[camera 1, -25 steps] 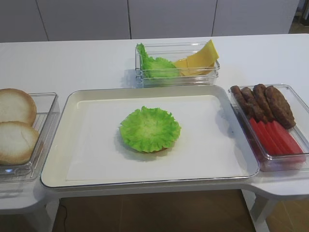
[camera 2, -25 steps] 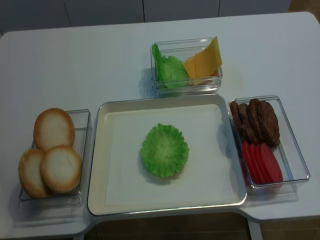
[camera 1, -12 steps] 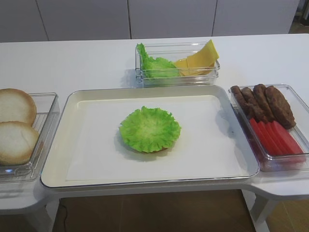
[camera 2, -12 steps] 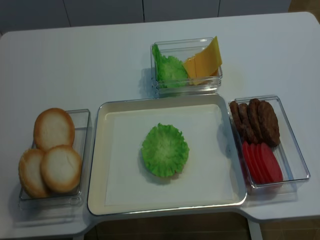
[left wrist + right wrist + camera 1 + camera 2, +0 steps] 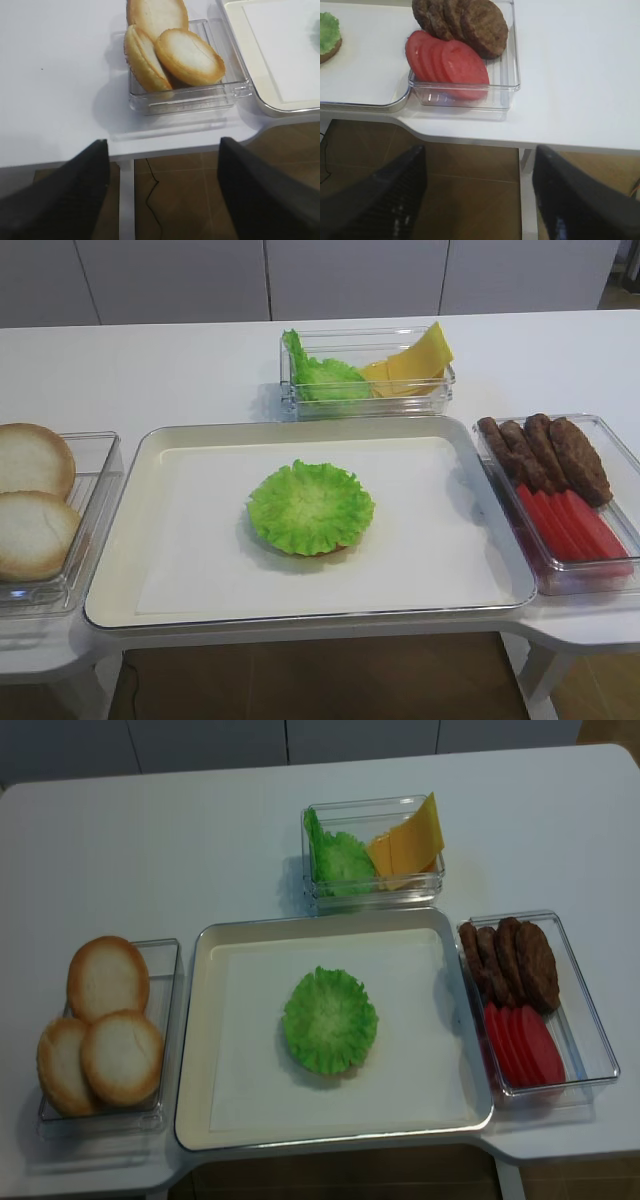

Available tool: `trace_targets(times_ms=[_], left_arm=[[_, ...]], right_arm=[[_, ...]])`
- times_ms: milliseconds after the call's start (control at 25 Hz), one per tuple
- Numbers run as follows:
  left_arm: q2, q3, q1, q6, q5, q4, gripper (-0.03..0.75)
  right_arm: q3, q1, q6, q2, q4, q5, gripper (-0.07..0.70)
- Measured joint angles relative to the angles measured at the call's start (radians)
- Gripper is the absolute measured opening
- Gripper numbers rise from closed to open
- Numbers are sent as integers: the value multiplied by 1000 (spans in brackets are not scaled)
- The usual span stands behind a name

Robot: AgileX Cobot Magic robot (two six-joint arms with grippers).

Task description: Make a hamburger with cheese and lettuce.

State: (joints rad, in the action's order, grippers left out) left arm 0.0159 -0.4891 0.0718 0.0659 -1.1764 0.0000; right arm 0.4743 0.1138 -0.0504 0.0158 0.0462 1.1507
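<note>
The hamburger stack sits mid-tray: a green ruffled lettuce leaf [image 5: 310, 506] [image 5: 330, 1020] covers a bun half, of which only a brown edge [image 5: 322, 552] shows. Its edge also shows in the right wrist view [image 5: 329, 39]. Cheese slices [image 5: 412, 362] [image 5: 410, 842] and more lettuce [image 5: 322, 378] stand in a clear box at the back. My left gripper [image 5: 162, 192] is open and empty, a little above table height near the bun box. My right gripper [image 5: 479, 192] is open and empty, a little above table height near the tomato box. Neither gripper shows in the exterior views.
A cream tray [image 5: 180, 570] [image 5: 240, 1110] lies in the middle. A clear box at the left holds bun halves [image 5: 110, 1055] [image 5: 187, 57]. A clear box at the right holds dark patties [image 5: 515, 960] [image 5: 470, 22] and red tomato slices [image 5: 522, 1045] [image 5: 452, 65].
</note>
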Motion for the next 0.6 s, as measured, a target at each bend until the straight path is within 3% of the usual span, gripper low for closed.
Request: trace_targets(times_ms=[600], left_arm=[[0, 0, 0, 0, 0, 0, 493]], right_arm=[[0, -3, 0, 0, -1, 0, 503]])
